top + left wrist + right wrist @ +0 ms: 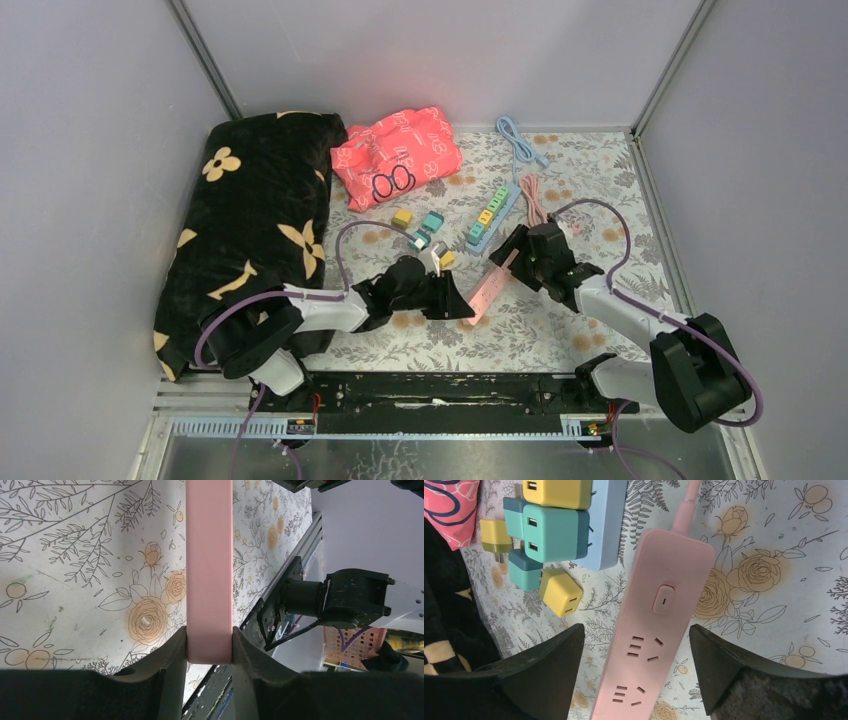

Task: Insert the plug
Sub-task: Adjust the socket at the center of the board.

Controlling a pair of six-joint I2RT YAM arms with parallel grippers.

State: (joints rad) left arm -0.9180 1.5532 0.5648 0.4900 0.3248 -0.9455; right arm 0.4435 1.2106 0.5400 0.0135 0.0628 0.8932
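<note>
A pink power strip (489, 284) is held slanted above the floral mat, its sockets facing up. My left gripper (462, 303) is shut on its near end; in the left wrist view the strip (209, 570) is clamped between both fingers, gripper (209, 650). My right gripper (512, 252) hovers open above the strip's switch end. In the right wrist view the strip (659, 625) passes between the spread fingers, gripper (636, 652), touching neither. Loose plugs lie beside it: a yellow one (560, 592) and a teal one (524, 570).
A blue power strip (492, 218) carrying teal and yellow plugs (555, 532) lies just beyond. More loose plugs (402, 217) sit to its left. The pink cable (535, 195) and a blue cable (518, 140) coil at the back. A black flowered cloth (250, 220) and a pink bag (395, 155) lie left.
</note>
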